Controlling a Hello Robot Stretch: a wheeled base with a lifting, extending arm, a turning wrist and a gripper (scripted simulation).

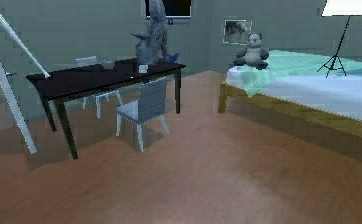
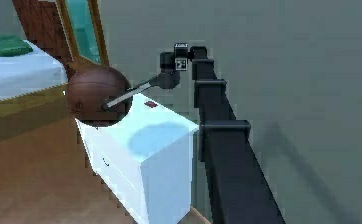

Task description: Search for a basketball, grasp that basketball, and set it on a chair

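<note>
Basketball (image 2: 87, 82) appeared in the arm side view as a dark brown, smooth-looking sphere at the claw (image 2: 111, 101) end of the arm (image 2: 224, 140). It was up at the far top corner of a white, boxy bedside cabinet (image 2: 154, 160). Whether the ball touched the cabinet top could not be resolved, so it could not be told if the claw was grasping the ball or only lay against it. One thin finger (image 2: 129, 96) crossed the ball's near face.

Handling judgement: light, air-filled, springy under pressure, not fragile. The rubber skin probably gave fair friction. Being round, it would roll off any surface if let go carelessly. The best hold was judged to be across the widest girth, with the fingers on opposite sides.

Forward view: a pale grey-blue chair (image 1: 147, 108) with a flat seat stood tucked at a dark, glossy table (image 1: 89, 75). The floor (image 1: 219, 170) was wood plank, and the bed (image 1: 309, 90) had a soft pale green cover.
</note>
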